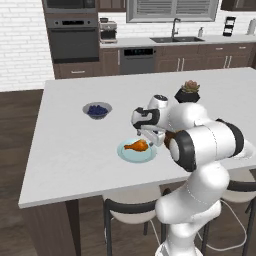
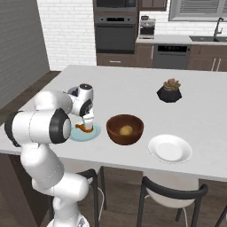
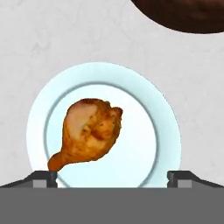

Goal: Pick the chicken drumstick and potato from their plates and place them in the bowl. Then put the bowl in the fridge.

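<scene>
On the left of the white island counter (image 1: 70,150), a small grey bowl (image 1: 97,110) holding dark blueberries was seen, set toward the far side. To its right, near the front edge, a round pale blue-green plate (image 3: 166,127) was placed, and on it an orange-brown cooked chicken drumstick (image 3: 89,131) was laid on its side, the bulbous meaty end toward the plate's middle and the thin bone end toward the rim. The two-finger gripper (image 3: 112,177) was held just above this plate, its jaws spread as wide as they go, with nothing held between them.

The drumstick was judged light and fairly stiff, but rounded and perhaps greasy, so a slip was thought possible; the thick meaty end was reckoned the surest place to be gripped, across its narrower width, as the thin bone would offer little to close on.

Just right of the plate, a large round dark reddish-brown wooden bowl (image 2: 125,129) was seen, with a small yellowish-tan potato (image 2: 127,130) already resting inside it. Further right, a round white plate (image 2: 170,148) lay bare. Beyond it, toward the far side, a black plant pot (image 2: 169,94) with a succulent was stood.
</scene>
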Controlling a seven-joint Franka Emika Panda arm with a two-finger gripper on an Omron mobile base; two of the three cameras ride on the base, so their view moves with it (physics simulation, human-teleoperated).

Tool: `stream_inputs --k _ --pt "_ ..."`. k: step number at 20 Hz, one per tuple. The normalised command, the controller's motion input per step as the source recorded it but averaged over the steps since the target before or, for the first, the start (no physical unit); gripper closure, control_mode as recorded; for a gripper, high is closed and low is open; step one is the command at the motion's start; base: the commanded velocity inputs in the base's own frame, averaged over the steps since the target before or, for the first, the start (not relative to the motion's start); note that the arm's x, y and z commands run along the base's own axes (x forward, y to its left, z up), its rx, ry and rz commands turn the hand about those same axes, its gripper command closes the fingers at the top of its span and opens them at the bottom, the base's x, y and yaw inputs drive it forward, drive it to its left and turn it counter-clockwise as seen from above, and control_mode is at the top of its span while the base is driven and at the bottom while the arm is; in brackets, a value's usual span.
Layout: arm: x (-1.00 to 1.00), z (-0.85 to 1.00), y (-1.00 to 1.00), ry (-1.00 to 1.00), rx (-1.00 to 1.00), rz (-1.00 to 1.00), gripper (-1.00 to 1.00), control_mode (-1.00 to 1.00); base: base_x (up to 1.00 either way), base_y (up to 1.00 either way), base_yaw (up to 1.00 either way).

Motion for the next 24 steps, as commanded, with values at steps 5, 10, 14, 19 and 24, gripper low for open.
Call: stream_inputs --k 5,10,14,19,24 --pt "0.31 -0.47 0.00 0.02 0.00 -0.02 -1.00 -1.00 0.00 0.00 0.00" --pt "0.14 -0.45 0.00 0.00 0.00 -0.01 -1.00 -1.00 0.00 0.00 0.00" --pt "0.00 -0.65 0.00 0.00 -0.02 -0.01 -1.00 -1.00 0.00 0.00 0.00" --pt "-0.01 -0.80 0.08 0.00 -0.03 -0.01 1.00 -1.00 0.00 0.00 0.00" --pt "0.12 -0.95 0.25 -0.01 0.00 0.00 1.00 -1.00 0.00 0.00 0.00"
